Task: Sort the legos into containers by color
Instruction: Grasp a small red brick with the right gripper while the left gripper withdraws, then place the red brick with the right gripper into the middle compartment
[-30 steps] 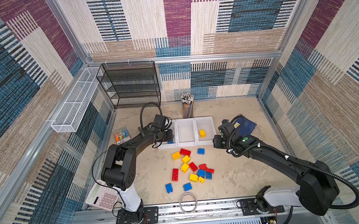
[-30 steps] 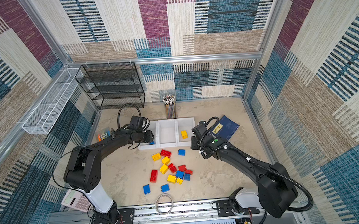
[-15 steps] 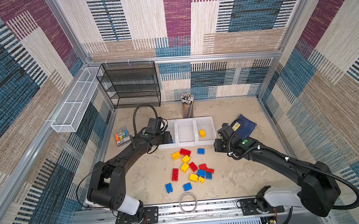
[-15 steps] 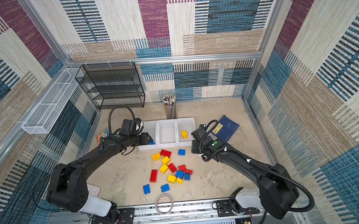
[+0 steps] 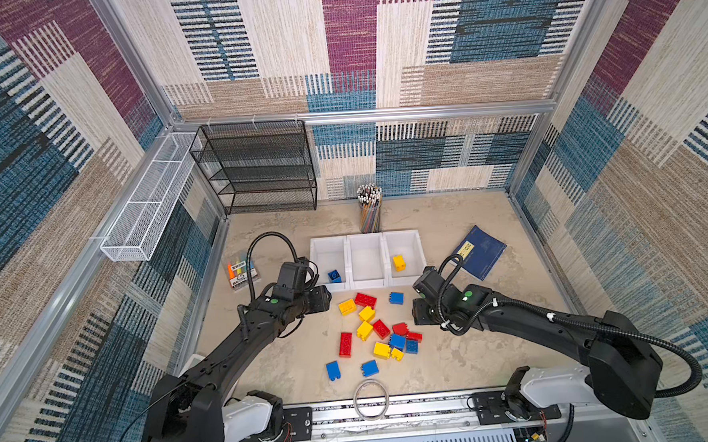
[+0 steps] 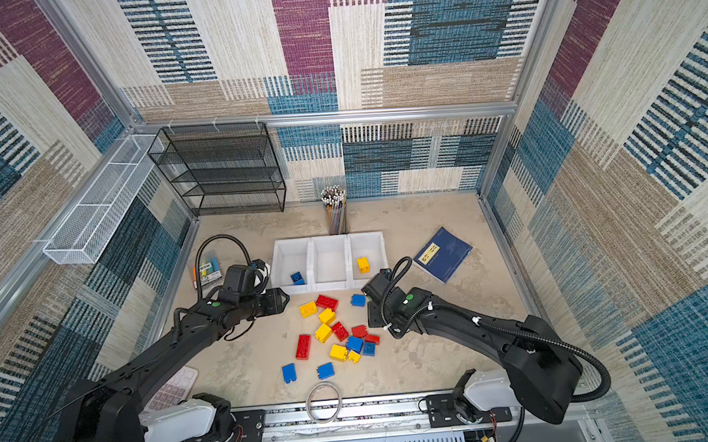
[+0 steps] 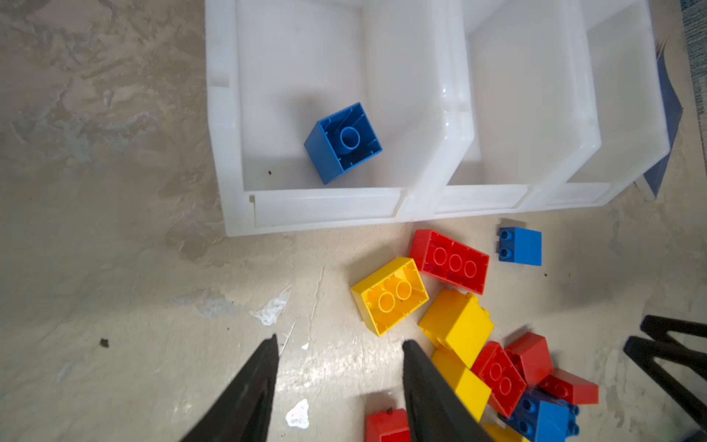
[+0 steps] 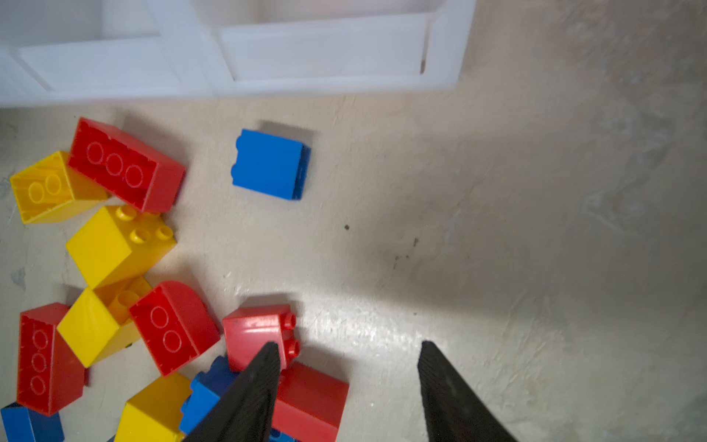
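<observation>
Three white containers stand in a row: the left one (image 5: 318, 244) holds a blue lego (image 5: 334, 276), the middle one (image 5: 365, 239) is bare, and the right one (image 5: 419, 252) holds a yellow lego (image 5: 398, 263). Several red, yellow and blue legos (image 5: 374, 329) lie loose in front of them. My left gripper (image 7: 340, 341) hovers open and empty in front of the left container (image 7: 325, 206), beside a yellow brick (image 7: 390, 294). My right gripper (image 8: 349, 345) hangs open at the pile's right edge. A red brick (image 8: 311, 398) lies just inside one finger (image 8: 264, 367), not gripped.
A black mesh rack (image 5: 258, 169) and a pencil cup (image 5: 370, 208) stand at the back, with a white wire basket (image 5: 147, 203) on the left wall. A blue notebook (image 5: 478, 251) lies right of the containers and a highlighter pack (image 5: 240, 271) left. A cable ring (image 5: 370, 398) lies at the front edge.
My left gripper has drawn back from the left container toward the front. My right gripper has moved forward from the right container to the pile's edge. Both jaws have widened.
</observation>
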